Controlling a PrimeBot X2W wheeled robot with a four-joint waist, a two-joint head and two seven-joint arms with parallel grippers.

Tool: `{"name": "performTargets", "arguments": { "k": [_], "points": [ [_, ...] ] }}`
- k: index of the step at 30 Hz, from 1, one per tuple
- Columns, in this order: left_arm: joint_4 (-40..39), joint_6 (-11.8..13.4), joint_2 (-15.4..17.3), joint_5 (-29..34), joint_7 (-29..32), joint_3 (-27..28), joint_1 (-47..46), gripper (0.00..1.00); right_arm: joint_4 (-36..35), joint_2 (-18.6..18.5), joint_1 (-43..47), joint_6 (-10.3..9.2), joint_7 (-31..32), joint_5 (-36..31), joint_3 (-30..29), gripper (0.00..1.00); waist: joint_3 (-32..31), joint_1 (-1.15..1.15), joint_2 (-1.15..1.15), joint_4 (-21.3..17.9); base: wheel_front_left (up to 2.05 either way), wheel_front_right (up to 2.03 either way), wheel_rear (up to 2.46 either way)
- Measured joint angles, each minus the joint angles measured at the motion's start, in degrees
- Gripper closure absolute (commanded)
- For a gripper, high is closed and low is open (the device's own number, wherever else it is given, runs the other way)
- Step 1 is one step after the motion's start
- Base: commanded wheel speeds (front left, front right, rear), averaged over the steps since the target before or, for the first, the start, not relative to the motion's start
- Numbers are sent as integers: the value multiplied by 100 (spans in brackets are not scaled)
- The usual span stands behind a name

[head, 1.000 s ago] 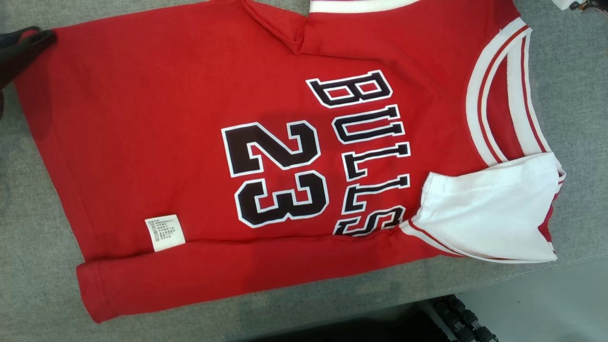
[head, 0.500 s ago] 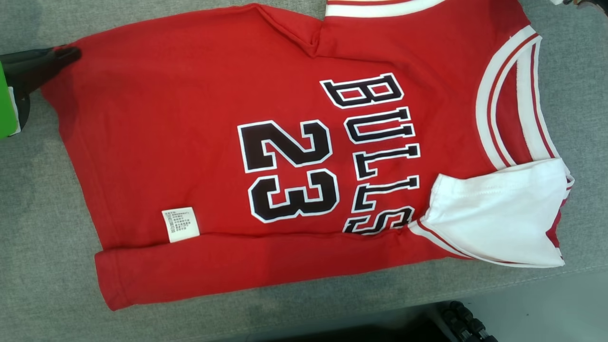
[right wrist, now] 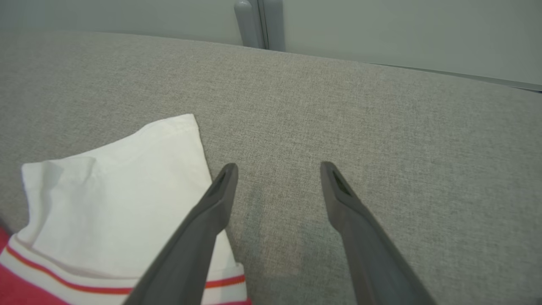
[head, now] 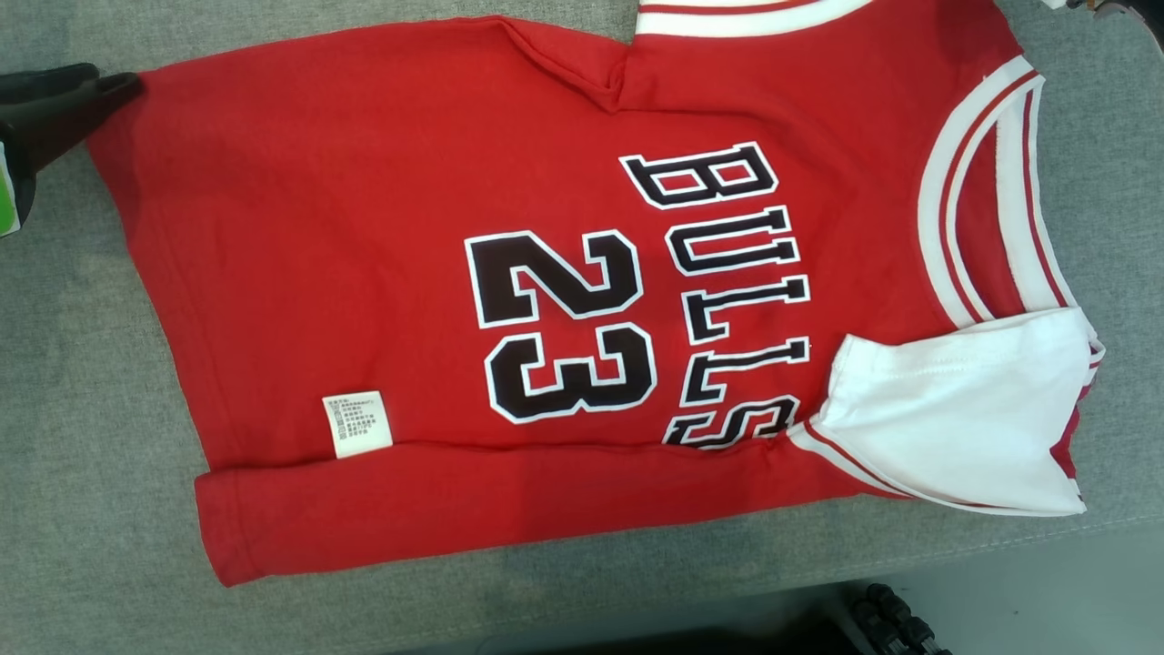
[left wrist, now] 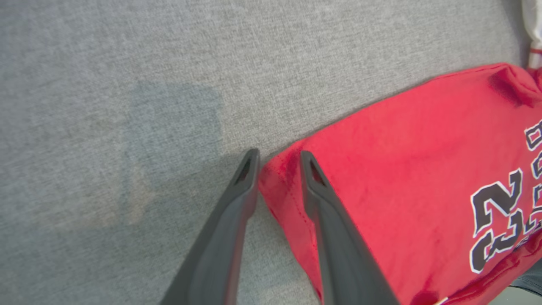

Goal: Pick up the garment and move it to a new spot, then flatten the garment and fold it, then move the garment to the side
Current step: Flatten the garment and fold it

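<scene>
1. The left claw (left wrist: 278, 157) is partly spread. The corner of the red jersey (head: 364, 273) lies between its two fingers without being pinched. One finger rests over the red cloth and the other sits on the grey surface just beside the hem.
2. The right claw (right wrist: 277, 169) is spread wide and holds nothing. It hangs over bare grey cloth, with one finger passing in front of the white sleeve (right wrist: 118, 190).
3. The surface (head: 82, 409) is a grey woven covering. The right wrist view shows a pale wall and a grey upright post (right wrist: 250, 23) behind it. A pale floor (head: 1046, 582) shows past the near edge.
4. The jersey lies spread sideways across the surface, neck toward the robot's right.
5. It reads "BULLS 23" in black letters edged with white. The neck and armholes have white and red striped trim.
6. Its near long edge is folded over into a band, and a white label (head: 357, 424) sits just above the fold.
</scene>
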Motion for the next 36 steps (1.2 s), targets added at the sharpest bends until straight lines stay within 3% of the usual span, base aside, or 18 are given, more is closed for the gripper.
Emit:
{"name": "performTargets", "arguments": {
  "k": [5,11,13,17,18,29,36],
  "points": [
    [83,0,1,30,25,-63,-19,43,102,12,-36,48,-23,0,5,0,-21,0,0,2,0,0,0],
    [172,0,7,32,96,-82,-23,43,192,22,-42,51,-57,0,9,0,-43,0,0,1,0,0,0],
    [176,0,10,32,112,-98,-27,52,223,21,-43,51,-57,0,11,0,-46,0,0,1,0,0,0],
    [197,0,14,32,166,-132,-36,94,270,22,-44,69,-101,0,22,0,-51,0,0,6,0,0,0],
    [198,0,14,32,169,-141,-36,100,276,22,-46,78,-102,0,23,0,-51,0,0,8,0,0,0],
    [234,-76,-175,-16,201,-237,-73,100,392,54,-101,103,-245,-126,108,0,-84,0,0,111,0,0,0],
    [258,-174,-402,-15,107,-391,-82,100,525,291,-213,111,-223,-216,372,0,-152,0,0,296,0,0,0]
  ]
}}
